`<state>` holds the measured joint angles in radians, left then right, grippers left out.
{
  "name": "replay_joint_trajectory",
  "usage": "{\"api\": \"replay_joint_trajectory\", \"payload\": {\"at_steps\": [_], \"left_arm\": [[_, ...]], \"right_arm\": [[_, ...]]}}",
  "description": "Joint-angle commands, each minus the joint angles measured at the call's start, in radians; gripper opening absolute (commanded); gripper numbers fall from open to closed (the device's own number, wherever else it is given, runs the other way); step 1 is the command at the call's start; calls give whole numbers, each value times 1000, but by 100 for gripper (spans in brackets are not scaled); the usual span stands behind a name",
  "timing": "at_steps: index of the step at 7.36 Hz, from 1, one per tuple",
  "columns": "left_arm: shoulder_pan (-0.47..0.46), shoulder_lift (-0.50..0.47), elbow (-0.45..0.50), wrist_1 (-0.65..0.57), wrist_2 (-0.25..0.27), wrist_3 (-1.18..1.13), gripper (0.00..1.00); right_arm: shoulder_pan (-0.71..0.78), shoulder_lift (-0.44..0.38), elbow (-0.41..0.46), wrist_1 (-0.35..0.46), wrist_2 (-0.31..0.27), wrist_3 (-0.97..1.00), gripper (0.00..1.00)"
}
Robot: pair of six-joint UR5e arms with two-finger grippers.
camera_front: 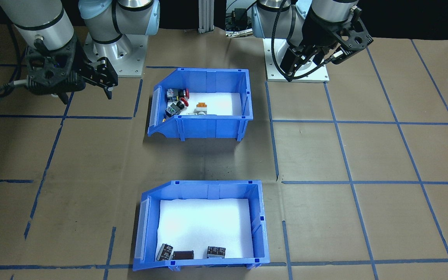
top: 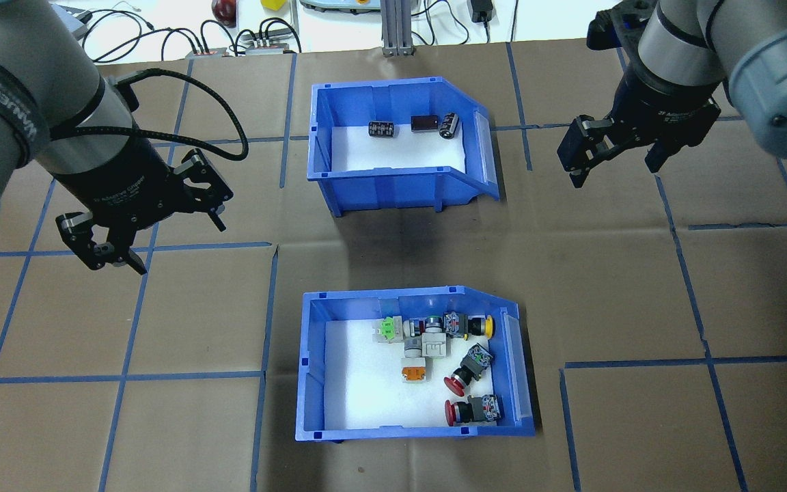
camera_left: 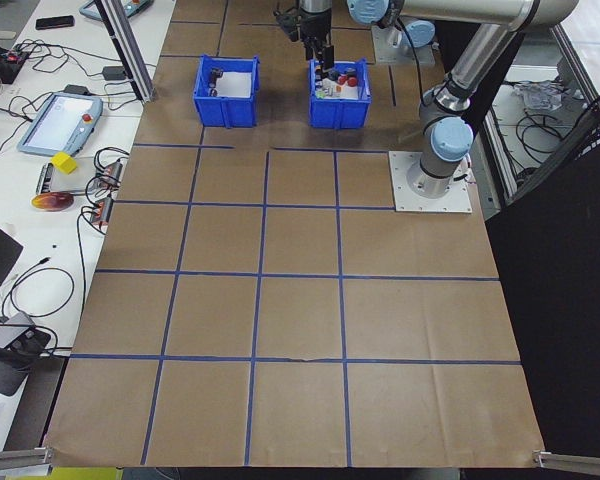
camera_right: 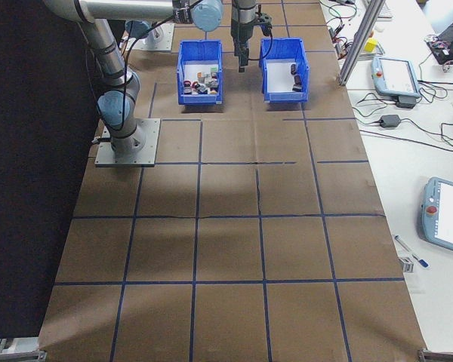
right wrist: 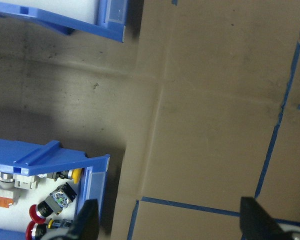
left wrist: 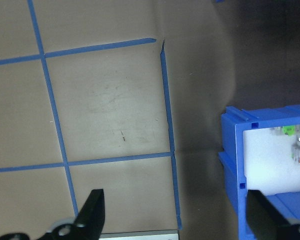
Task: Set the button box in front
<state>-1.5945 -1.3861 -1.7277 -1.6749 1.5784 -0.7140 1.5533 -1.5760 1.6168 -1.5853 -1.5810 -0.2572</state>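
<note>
The button box [top: 313,362] is a blue bin with white foam and red, orange, green and yellow push-buttons. It sits on the near side of the table, close to my base [camera_front: 208,127]. My left gripper [top: 178,244] hangs open and empty above the paper to the box's left. Its wrist view shows the box's corner [left wrist: 231,167] at the right edge. My right gripper [top: 613,172] is open and empty, up and to the right of both bins. The right wrist view has the box's sloped end [right wrist: 37,156] at lower left.
A matching blue bin [top: 393,190] holding a few black blocks stands farther from me, in line with the button box. Brown paper with blue tape lines covers the table. Cables, a tablet and small items lie on the white bench [camera_left: 70,120] beyond the far edge.
</note>
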Motion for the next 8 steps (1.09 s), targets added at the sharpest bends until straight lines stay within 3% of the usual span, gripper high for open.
{"api": "replay_joint_trajectory", "payload": {"at_steps": [1,2,3,5,7,8], "left_arm": [[-24,71,-74,0,-21,-337,99],[-48,111,-135,1,-40,-469,99],[-85,152,-200,21,-104,-586,99],[-206,176,-327,200,-107,-846,99],[-396,168,-383,205,-101,-1144,99],[-448,168,-451,255,-107,-1241,99]], "right_arm": [[13,104,-87,-1,1,-231,100],[46,181,-156,-2,-2,-364,100],[104,265,-240,-31,-16,-441,100],[242,439,-415,-33,-17,-581,100],[333,551,-535,-21,-30,-724,100],[365,580,-552,-18,-22,-746,100]]}}
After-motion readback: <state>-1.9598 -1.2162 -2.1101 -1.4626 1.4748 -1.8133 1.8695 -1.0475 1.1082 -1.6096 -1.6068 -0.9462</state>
